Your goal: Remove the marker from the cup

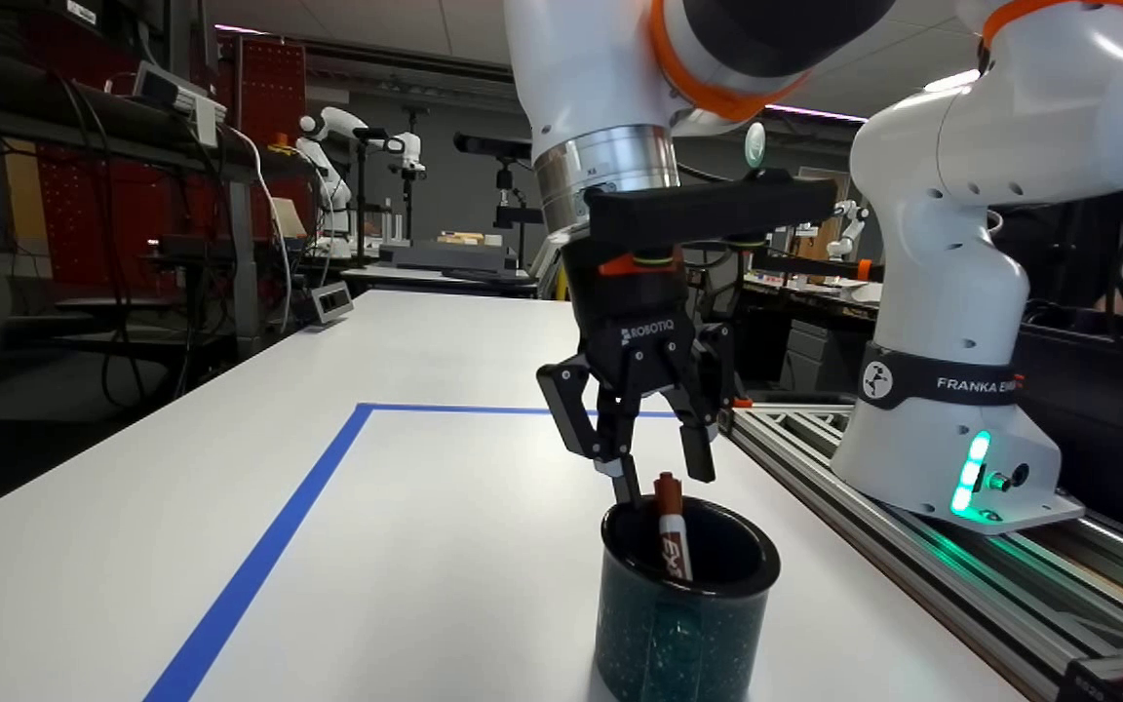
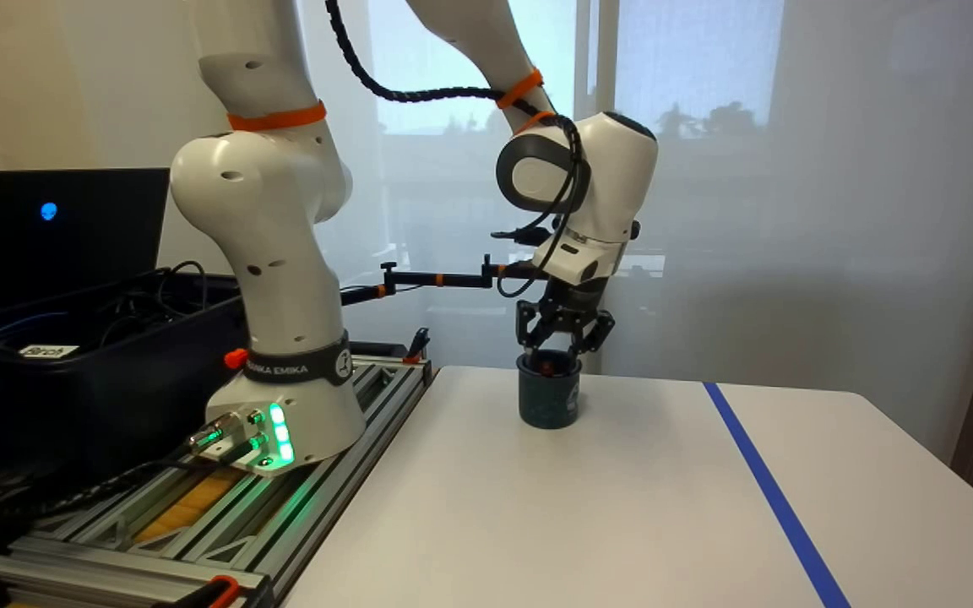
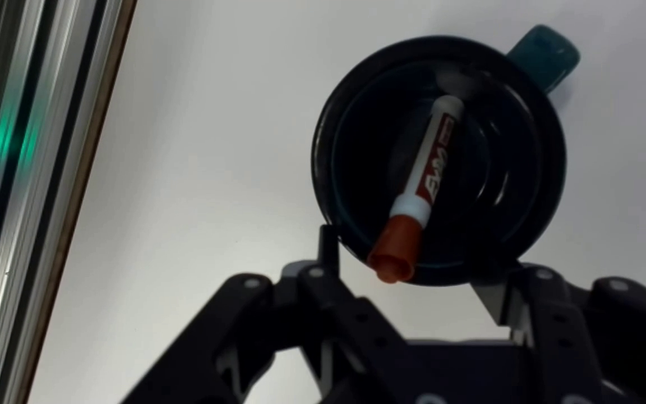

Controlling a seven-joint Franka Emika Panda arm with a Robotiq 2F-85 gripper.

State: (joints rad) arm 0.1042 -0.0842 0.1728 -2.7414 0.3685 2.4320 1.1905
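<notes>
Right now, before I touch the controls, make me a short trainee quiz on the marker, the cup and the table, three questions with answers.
1. Which end of the marker pokes up out of the cup?
2. True or false: the gripper is open and has not yet grasped the marker.
3. What colour is the tape on the table? a) yellow, b) blue, c) green.

Key:
1. The end with the reddish cap.
2. True; in the wrist view its fingers stand apart, with the cap showing between them.
3. b.
</notes>
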